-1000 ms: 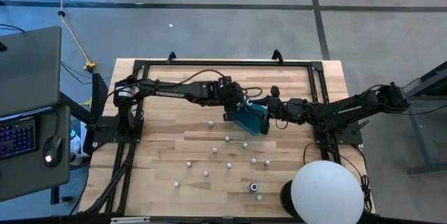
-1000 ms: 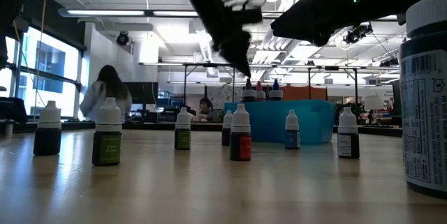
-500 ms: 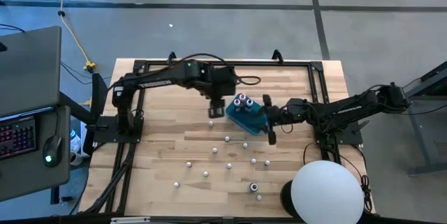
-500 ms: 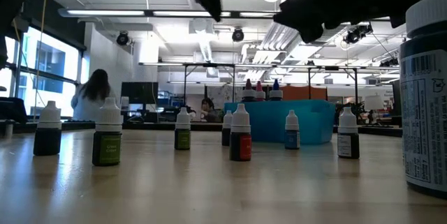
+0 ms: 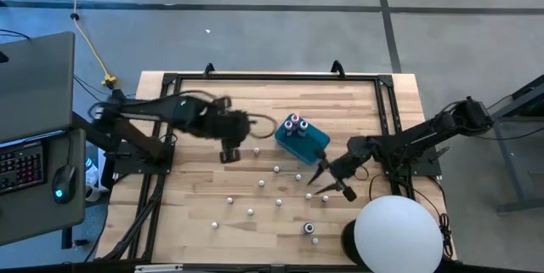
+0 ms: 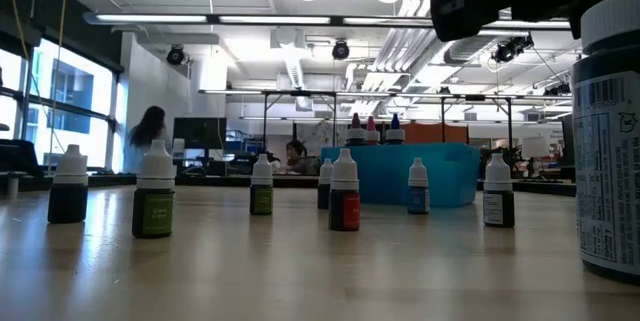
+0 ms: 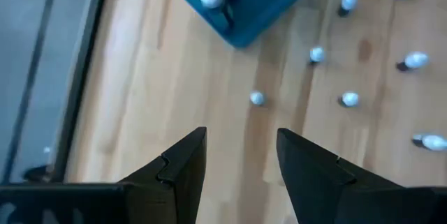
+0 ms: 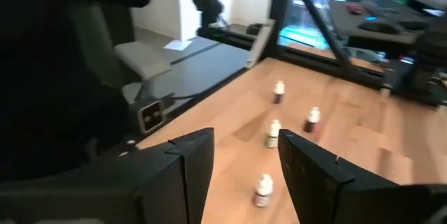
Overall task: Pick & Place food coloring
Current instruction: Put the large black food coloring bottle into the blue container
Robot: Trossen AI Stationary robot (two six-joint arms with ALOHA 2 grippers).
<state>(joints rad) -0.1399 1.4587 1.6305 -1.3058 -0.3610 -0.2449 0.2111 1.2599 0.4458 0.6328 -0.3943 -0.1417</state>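
Observation:
The food coloring bottles (image 5: 276, 169) are tiny, with whitish caps, and stand scattered upright across the wooden table (image 5: 195, 196); the low view shows several in a row (image 6: 344, 191). Three more with pink, red and blue tops (image 5: 295, 123) stand in the teal box (image 5: 306, 139), which also shows in the low view (image 6: 400, 173). My left gripper (image 5: 228, 154) hovers open left of the box, above bare wood (image 7: 241, 137). My right gripper (image 5: 324, 183) is open, on the near right of the box, above several bottles (image 8: 273, 133).
A large white dome (image 5: 398, 235) and a dark jar (image 6: 610, 131) stand at the table's near right corner. A dark-topped bottle (image 5: 310, 228) stands near the near edge. A black frame (image 5: 272, 77) runs along the far edge. A laptop and keyboard (image 5: 25, 128) sit off the table's left.
My left gripper has risen from over the teal box and swung toward the table's left edge. My right gripper has drawn away from the box's right side toward the near edge. The box and its three bottles have stayed put.

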